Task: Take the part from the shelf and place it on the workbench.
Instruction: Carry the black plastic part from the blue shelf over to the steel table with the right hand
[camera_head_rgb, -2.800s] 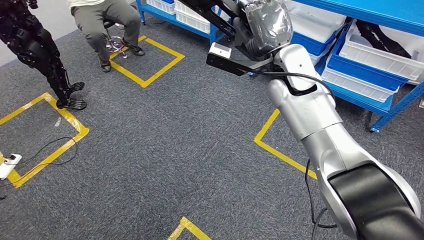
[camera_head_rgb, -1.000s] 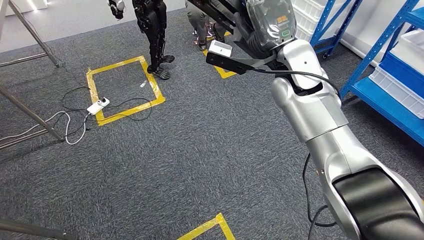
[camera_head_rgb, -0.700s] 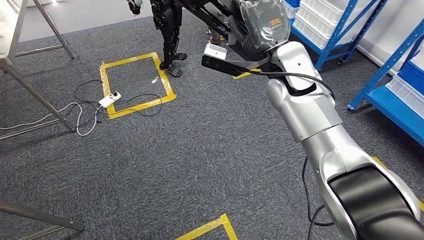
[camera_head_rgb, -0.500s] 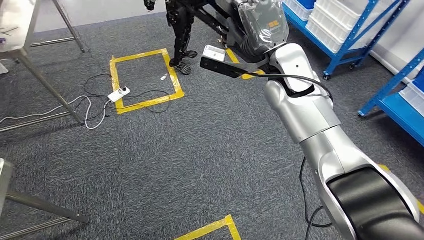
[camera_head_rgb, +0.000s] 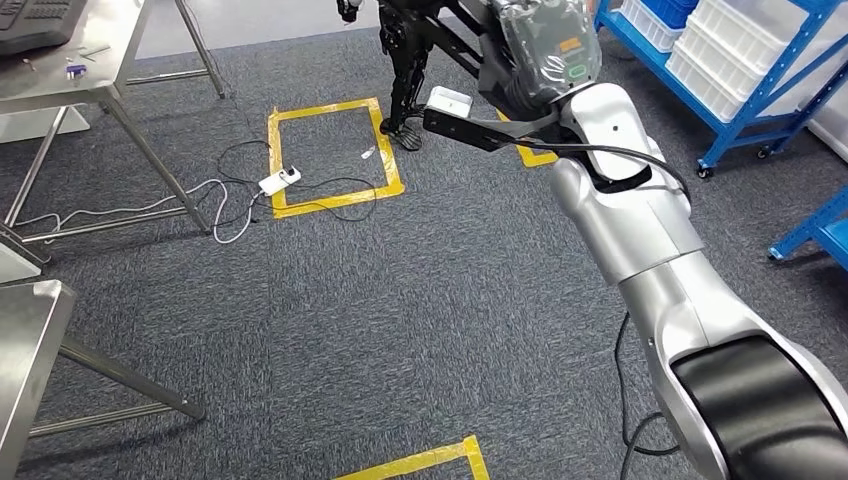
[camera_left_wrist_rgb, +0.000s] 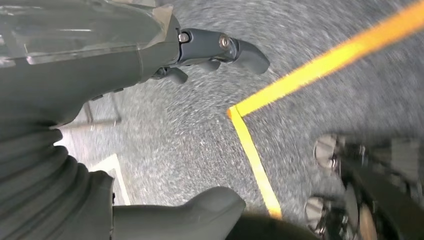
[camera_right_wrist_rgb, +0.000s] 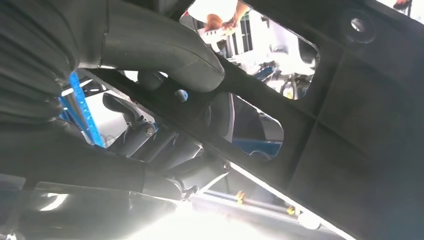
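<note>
Carpet (camera_head_rgb: 400, 300): dark grey with a fine speckle. Floor tape (camera_head_rgb: 335, 155): yellow, in square outlines, one ahead of the right hand (camera_head_rgb: 540, 60) to its left. Power strip (camera_head_rgb: 279, 180) on that tape: white, with grey-white cables. Right arm (camera_head_rgb: 640, 230): silver shells, black joint sections. Right hand: grey under a clear glossy cover bearing orange and green marks. Part (camera_right_wrist_rgb: 320, 115) held in the right hand: matt black. Shelf frames (camera_head_rgb: 760, 90) to the hand's right: blue, with white bins (camera_head_rgb: 740, 50). Tables (camera_head_rgb: 90, 70) far left: bare silver metal.
</note>
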